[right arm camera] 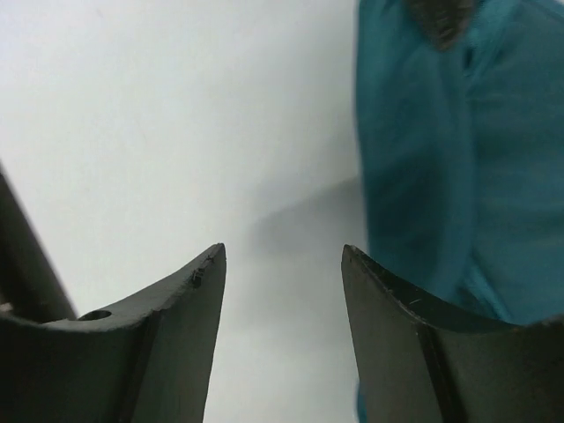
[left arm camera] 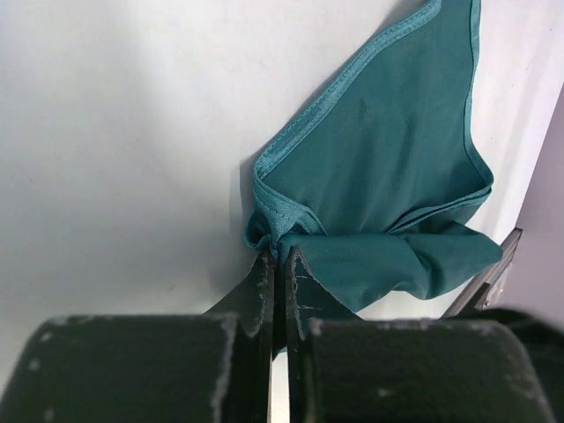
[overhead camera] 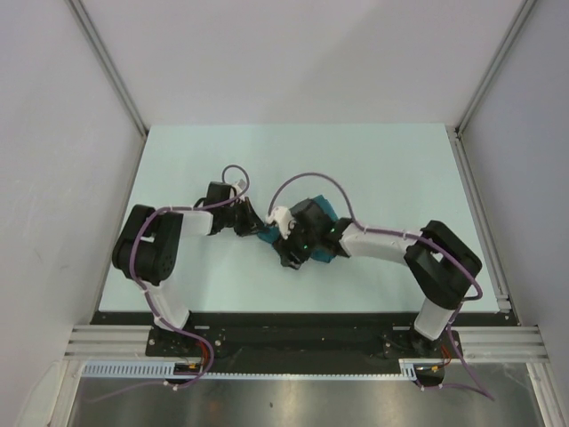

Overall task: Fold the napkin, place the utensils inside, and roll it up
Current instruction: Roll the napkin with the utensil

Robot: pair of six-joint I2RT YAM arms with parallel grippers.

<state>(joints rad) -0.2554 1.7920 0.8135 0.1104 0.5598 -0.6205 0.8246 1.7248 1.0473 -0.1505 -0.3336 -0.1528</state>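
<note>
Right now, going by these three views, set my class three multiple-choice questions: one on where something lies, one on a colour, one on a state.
1. Where is the napkin on the table?
A. In the far left corner.
B. Around the middle.
C. Draped over the near edge.

2. What colour is the napkin?
A. Red.
B. Yellow.
C. Teal.

3. How do the right jaws stand?
A. Open, with nothing between them.
B. Shut on the napkin.
C. Out of view.

Answers:
1 B: the top view shows it bunched up mid-table.
2 C: every view shows teal cloth.
3 A: the right wrist view shows a wide gap with only bare table in it, and the napkin lies off to one side.
</note>
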